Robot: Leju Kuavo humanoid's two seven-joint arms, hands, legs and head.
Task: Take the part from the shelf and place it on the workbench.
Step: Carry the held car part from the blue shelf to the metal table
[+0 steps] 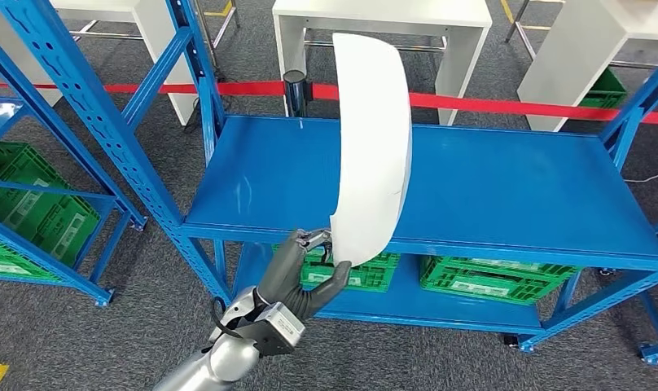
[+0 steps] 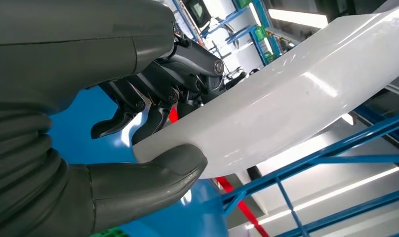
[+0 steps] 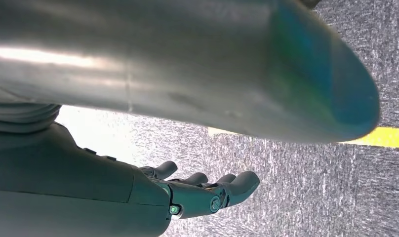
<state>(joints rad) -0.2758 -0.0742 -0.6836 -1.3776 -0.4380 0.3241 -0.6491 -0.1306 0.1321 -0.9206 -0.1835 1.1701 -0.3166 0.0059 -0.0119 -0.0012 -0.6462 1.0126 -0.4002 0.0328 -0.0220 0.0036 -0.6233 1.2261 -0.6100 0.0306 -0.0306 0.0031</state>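
Observation:
A long curved white part point(image 1: 373, 147) stands nearly upright above the blue shelf top point(image 1: 489, 187). My left hand point(image 1: 303, 273) grips its lower end at the shelf's front edge, thumb on one face and fingers on the other. The left wrist view shows the white part point(image 2: 296, 98) pinched between the grey thumb point(image 2: 153, 177) and the dark fingers point(image 2: 153, 106). My right hand point(image 3: 202, 190) hangs over grey carpet, its fingers straight and apart, holding nothing.
Green crates point(image 1: 489, 277) sit on the lower shelf. Another blue rack with green crates point(image 1: 32, 204) stands on the left. Blue uprights point(image 1: 106, 122) flank the shelf. A red barrier tape point(image 1: 489, 104) and white tables point(image 1: 383, 24) lie behind.

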